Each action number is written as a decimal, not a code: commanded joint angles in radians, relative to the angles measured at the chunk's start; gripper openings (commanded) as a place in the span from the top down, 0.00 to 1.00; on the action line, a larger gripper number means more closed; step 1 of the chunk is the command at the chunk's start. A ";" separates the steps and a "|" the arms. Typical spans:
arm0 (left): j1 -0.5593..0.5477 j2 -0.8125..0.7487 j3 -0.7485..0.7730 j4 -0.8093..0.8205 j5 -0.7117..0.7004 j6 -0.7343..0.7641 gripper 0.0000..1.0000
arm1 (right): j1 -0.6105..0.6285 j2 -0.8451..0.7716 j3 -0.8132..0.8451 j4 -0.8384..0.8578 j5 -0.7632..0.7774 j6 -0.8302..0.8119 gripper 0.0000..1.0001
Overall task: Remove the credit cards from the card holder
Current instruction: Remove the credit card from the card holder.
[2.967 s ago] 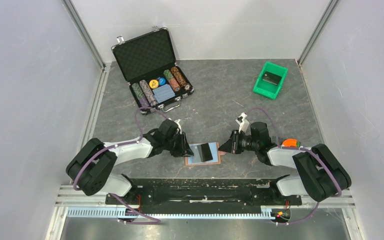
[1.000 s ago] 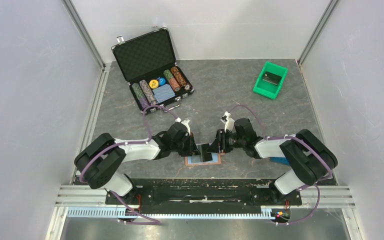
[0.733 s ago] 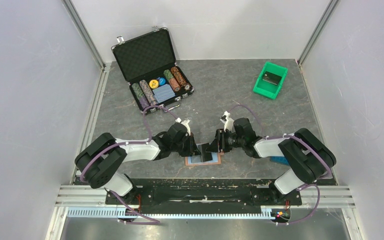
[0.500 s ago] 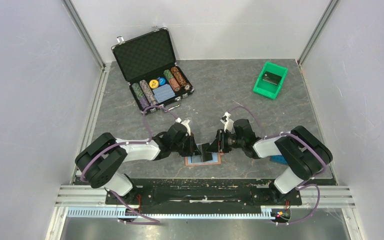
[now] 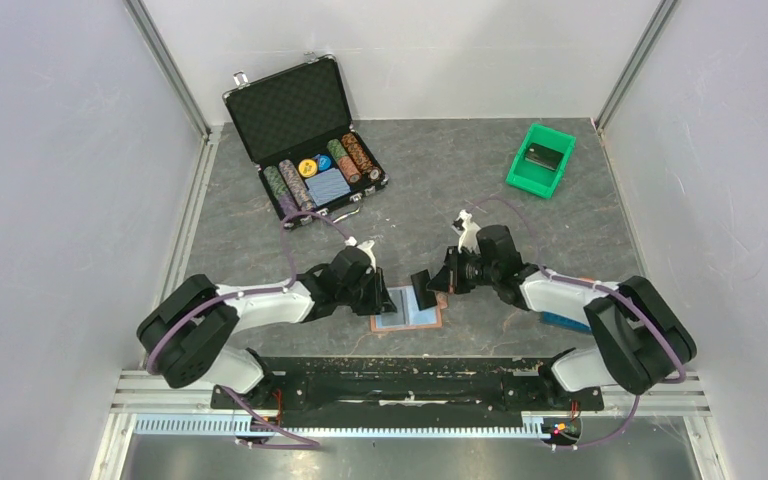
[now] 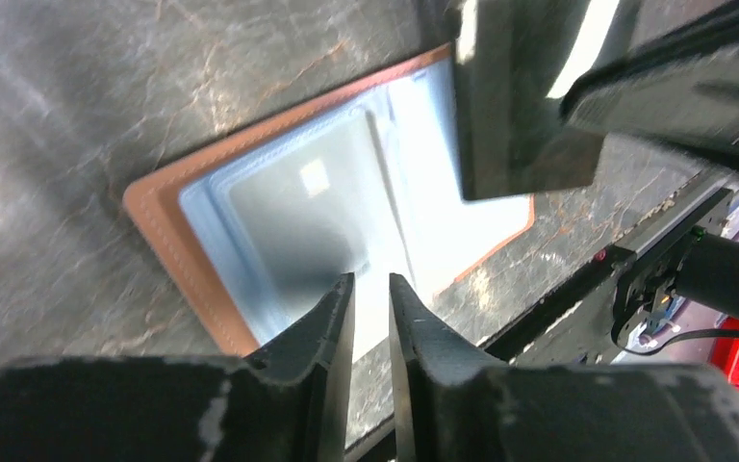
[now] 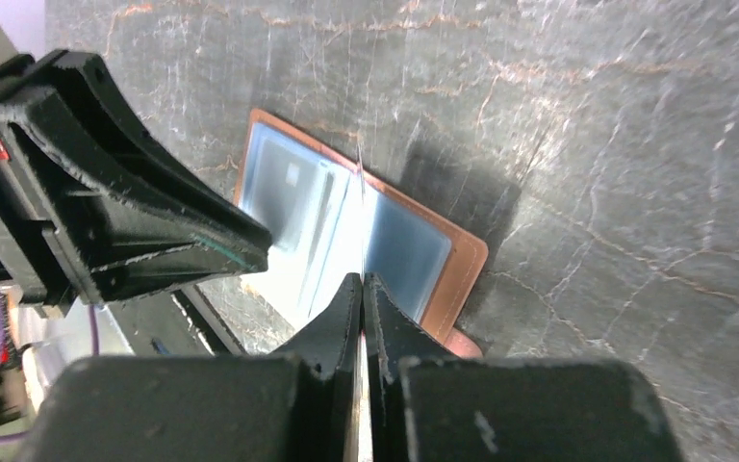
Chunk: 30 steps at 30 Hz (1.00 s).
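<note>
The brown card holder (image 5: 407,312) lies open on the table, its light blue lining facing up (image 6: 168,241). My right gripper (image 5: 436,283) is shut on a dark credit card (image 5: 424,291) and holds it tilted just above the holder's right half. In the right wrist view that card (image 7: 360,207) shows edge-on between the closed fingers (image 7: 362,281). A grey credit card (image 6: 298,207) sits in the holder's left pocket. My left gripper (image 6: 372,284) hangs low over the holder's left half (image 5: 384,297), its fingers a narrow gap apart with nothing between them.
An open black case of poker chips (image 5: 310,140) stands at the back left. A green bin (image 5: 541,160) holding a black block is at the back right. A blue object (image 5: 563,321) lies beside the right arm. The black rail runs just in front of the holder.
My right gripper has shut on the dark card and drawn it up and to the right, off the holder. The left gripper has stayed over the holder's left half.
</note>
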 commanded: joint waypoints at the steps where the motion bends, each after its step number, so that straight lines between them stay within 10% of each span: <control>1: -0.003 -0.100 0.039 -0.154 -0.038 0.019 0.66 | -0.006 -0.068 0.101 -0.187 0.087 -0.102 1.00; 7: -0.025 -0.294 0.092 -0.222 -0.140 0.191 0.45 | -0.013 -0.113 0.148 -0.193 0.015 0.153 1.00; 16: -0.247 -0.445 0.073 -0.101 -0.354 0.695 0.40 | -0.004 -0.220 0.147 -0.180 0.022 0.431 1.00; 30: -0.481 -0.286 0.068 0.093 -0.627 1.158 0.32 | 0.001 -0.327 0.056 -0.112 -0.037 0.549 1.00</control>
